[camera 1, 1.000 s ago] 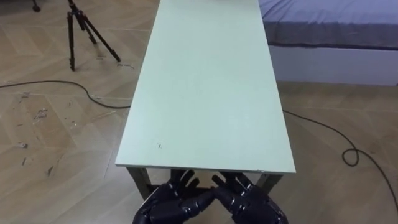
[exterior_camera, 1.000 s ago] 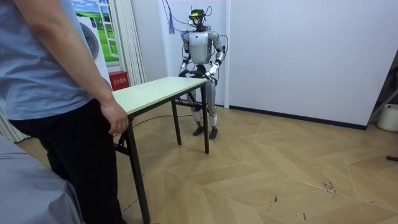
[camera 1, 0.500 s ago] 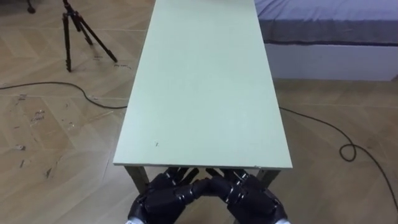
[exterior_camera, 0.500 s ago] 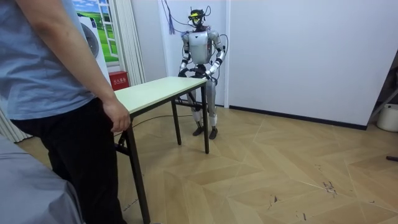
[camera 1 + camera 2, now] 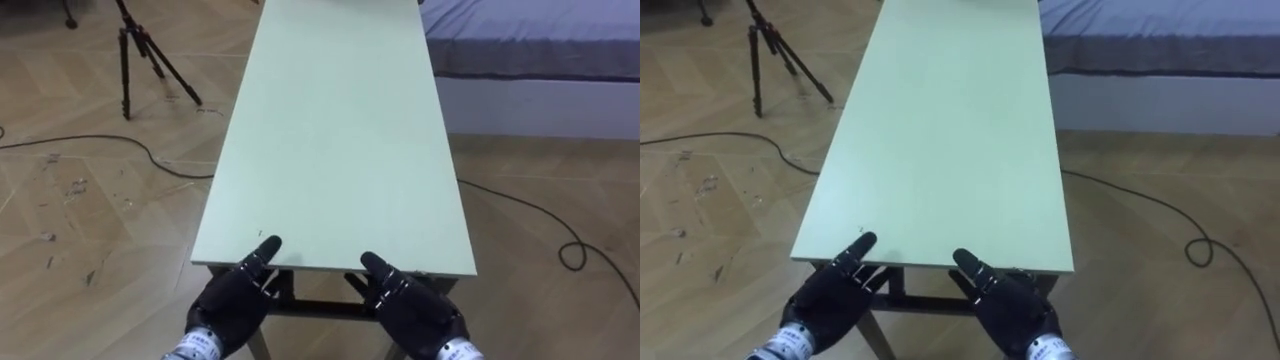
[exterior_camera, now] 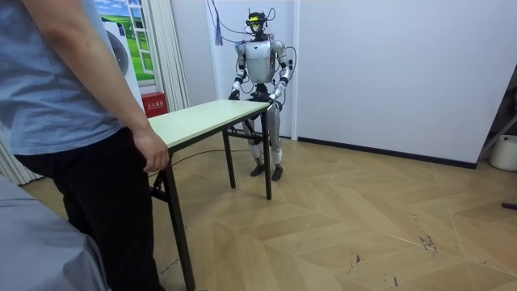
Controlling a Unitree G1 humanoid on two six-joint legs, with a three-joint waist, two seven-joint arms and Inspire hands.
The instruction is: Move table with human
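Change: half a second back both hands were bunched together, touching, under the middle of the near edge. Now they're spread, left hand [image 5: 232,300] toward the near-left corner, right hand [image 5: 412,310] toward the near-right. Each thumb tip lies on top of the table [image 5: 340,130] right at the edge. The rest of each hand sits below the top, so I can't tell whether either is clamped on it. Read: that's grip setup for the carry, not the lift itself. In the room view the table hasn't shifted, and its legs look planted on the floor. The robot stands upright at one short end. The person [image 6: 73,121] is at the other end, one hand [image 6: 151,153] hanging just beside that corner, same as before; can't tell if it touches. Table: long, narrow, pale green top, bare apart from a tiny dark speck near the left hand, on dark metal legs. It runs straight away from the robot, with a tripod [image 5: 150,55] and floor cable [image 5: 100,145] to its left and a bed [image 5: 540,50] close on its right. Tight on the bed side once it moves.
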